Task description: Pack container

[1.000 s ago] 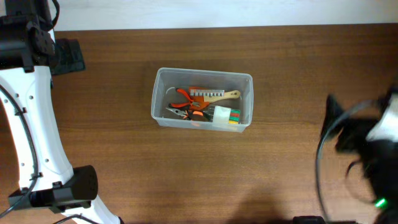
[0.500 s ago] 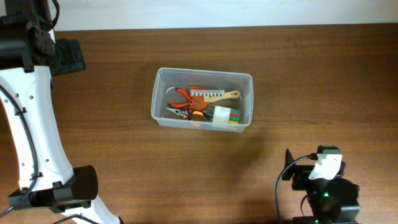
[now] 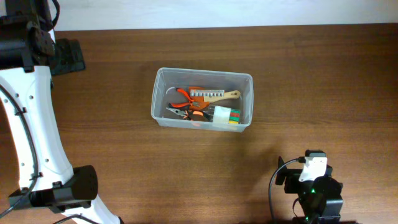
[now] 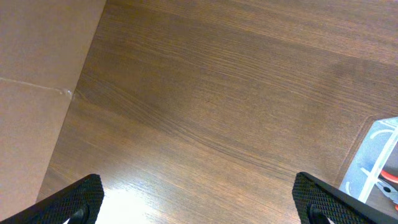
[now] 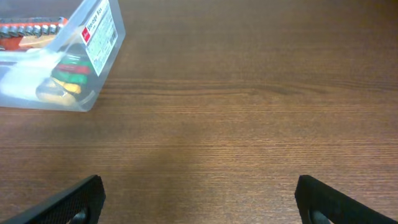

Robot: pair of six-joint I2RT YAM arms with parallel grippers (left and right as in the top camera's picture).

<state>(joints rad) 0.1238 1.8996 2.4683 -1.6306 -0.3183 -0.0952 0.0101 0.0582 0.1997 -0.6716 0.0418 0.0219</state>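
Note:
The clear plastic container stands mid-table and holds orange-handled pliers, a wooden-handled tool and a small box with green and red items. Its corner shows in the right wrist view and its edge in the left wrist view. My left gripper is open and empty over bare table at the far left; in the overhead view it sits at the top left. My right gripper is open and empty near the front edge, right of the container.
The left arm's white links run down the left side of the table. The table's left edge and a brown floor show in the left wrist view. The right arm's wrist sits at the front right.
The right arm has swung from the far right edge down to the front right and settled there. The left arm and container have not moved.

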